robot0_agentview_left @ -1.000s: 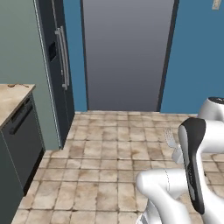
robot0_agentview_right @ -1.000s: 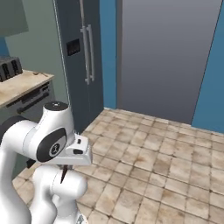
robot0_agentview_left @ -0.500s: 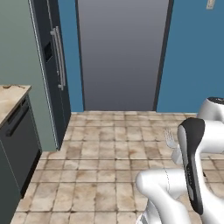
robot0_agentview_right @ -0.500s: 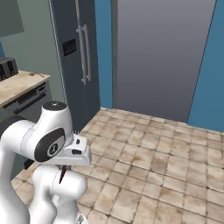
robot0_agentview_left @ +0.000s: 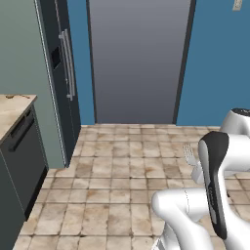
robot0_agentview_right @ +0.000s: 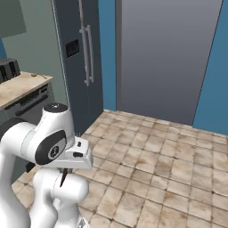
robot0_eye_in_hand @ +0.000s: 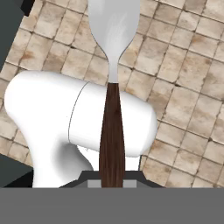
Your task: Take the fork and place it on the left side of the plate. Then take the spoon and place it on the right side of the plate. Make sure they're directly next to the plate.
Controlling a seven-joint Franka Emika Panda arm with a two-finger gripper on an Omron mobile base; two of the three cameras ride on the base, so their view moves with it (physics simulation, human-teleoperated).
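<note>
Tall flat grey panel (robot0_agentview_left: 139, 58) fills the far wall, with blue wall (robot0_agentview_left: 219, 63) on both sides of it. A small pale switch plate (robot0_agentview_left: 237, 5) sits high on the blue at far right.

Tiled floor (robot0_agentview_left: 117, 176), beige and brown stone squares, runs from the panel toward the base.

Dark fridge (robot0_agentview_left: 61, 73) stands at far left, just beside the grey panel. It has two long upright handles (robot0_agentview_left: 68, 66) close together and a dispenser recess left of them.

Left and nearer: a pale stone counter (robot0_agentview_left: 12, 110) with a dark appliance front (robot0_agentview_left: 22, 156) under it, bar handle across its top. In the right base view a dark toaster (robot0_agentview_right: 9, 69) stands on that counter, at its left end.

The white arm (robot0_agentview_left: 215, 185) is folded in close over the base, hand low and near the body, above the floor.

Fork (robot0_eye_in_hand: 112, 131): the hand view looks along it. The dark brown handle rises from between the finger tips, and the pale silvery head widens beyond it and runs off the top edge. In the left base view the tined head (robot0_agentview_left: 188, 153) pokes out left of the forearm, over the tiles. In the right base view the dark handle end (robot0_agentview_right: 63, 178) hangs below the hand.

Gripper (robot0_eye_in_hand: 112, 178): jaws nearly together, pinching the fork by the lower end of its handle. The fork is clear of every surface.
</note>
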